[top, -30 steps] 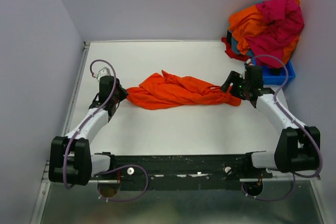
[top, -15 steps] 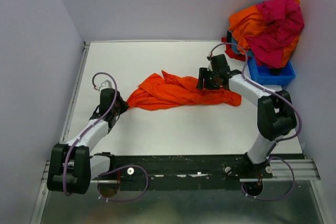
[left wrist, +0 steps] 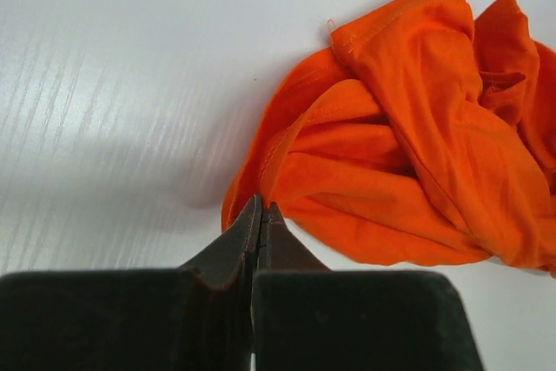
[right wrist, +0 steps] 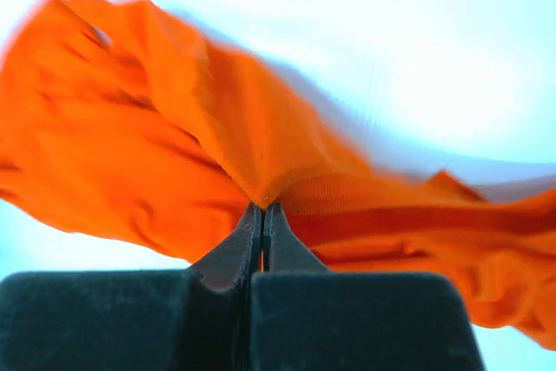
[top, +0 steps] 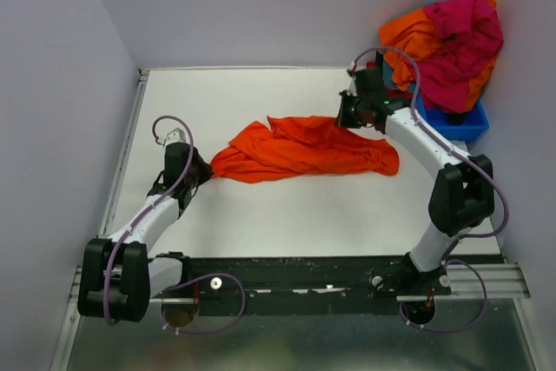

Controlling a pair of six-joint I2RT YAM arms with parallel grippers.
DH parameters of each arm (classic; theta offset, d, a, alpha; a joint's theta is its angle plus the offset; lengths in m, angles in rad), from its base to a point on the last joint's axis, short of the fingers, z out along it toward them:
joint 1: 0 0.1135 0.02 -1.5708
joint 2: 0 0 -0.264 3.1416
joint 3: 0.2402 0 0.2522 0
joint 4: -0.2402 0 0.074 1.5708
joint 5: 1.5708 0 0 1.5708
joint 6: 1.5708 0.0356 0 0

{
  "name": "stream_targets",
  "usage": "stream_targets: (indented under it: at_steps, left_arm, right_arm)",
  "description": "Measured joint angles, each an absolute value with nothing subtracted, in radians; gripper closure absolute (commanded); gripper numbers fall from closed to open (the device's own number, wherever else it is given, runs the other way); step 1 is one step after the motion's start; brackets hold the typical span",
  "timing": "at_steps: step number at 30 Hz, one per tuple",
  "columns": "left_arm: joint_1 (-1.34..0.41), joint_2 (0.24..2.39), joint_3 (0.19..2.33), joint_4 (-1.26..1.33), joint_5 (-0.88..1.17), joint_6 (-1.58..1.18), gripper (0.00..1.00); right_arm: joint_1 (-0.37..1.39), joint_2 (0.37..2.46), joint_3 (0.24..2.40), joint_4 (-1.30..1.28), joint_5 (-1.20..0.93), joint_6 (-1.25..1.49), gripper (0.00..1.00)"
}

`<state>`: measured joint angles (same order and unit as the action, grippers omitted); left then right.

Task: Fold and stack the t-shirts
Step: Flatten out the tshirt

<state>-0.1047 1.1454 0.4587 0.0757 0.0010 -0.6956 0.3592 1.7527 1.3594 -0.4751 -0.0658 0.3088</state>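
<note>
A crumpled bright orange t-shirt (top: 300, 149) lies across the middle of the white table. My left gripper (top: 207, 171) is shut on its left end; in the left wrist view the closed tips (left wrist: 261, 206) meet the shirt's near edge (left wrist: 391, 171). At the shirt's far right edge my right gripper (top: 343, 119) is also shut. The right wrist view shows a peak of orange cloth (right wrist: 261, 154) pinched at the tips (right wrist: 262, 206) and pulled up. More t-shirts (top: 443, 41), orange, magenta-pink and red, are heaped at the back right.
The heap sits in a blue plastic bin (top: 465, 123) in the back right corner, just behind the right arm. Grey walls close off the table (top: 261, 215) at the left, back and right. The arms' black base rail (top: 295, 280) runs along the near edge.
The right gripper swung from the shirt's right end to its far edge and shut on the cloth there. The left gripper stayed shut at the left end and barely moved.
</note>
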Motion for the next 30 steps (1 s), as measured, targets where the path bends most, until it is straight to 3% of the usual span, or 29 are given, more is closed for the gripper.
stream_targets:
  at_steps: [7, 15, 22, 30]
  left_arm:
    - [-0.105, 1.103, 0.488, 0.059, -0.019, -0.693, 1.00]
    - [-0.105, 0.943, 0.488, -0.010, -0.101, -0.701, 1.00]
    - [-0.106, 0.636, 0.568, -0.182, -0.165, -0.712, 1.00]
    - [-0.092, 0.673, 0.888, -0.292, -0.289, -0.708, 1.00]
  right_arm:
    - [0.290, 1.549, 1.577, -0.535, -0.048, 0.315, 0.99]
    - [0.254, 1.212, 1.375, -0.558, -0.032, 0.371, 0.99]
    - [0.254, 1.038, 1.334, -0.649, -0.053, 0.384, 0.99]
    - [0.227, 1.122, 1.807, -0.743, 0.075, 0.365, 0.99]
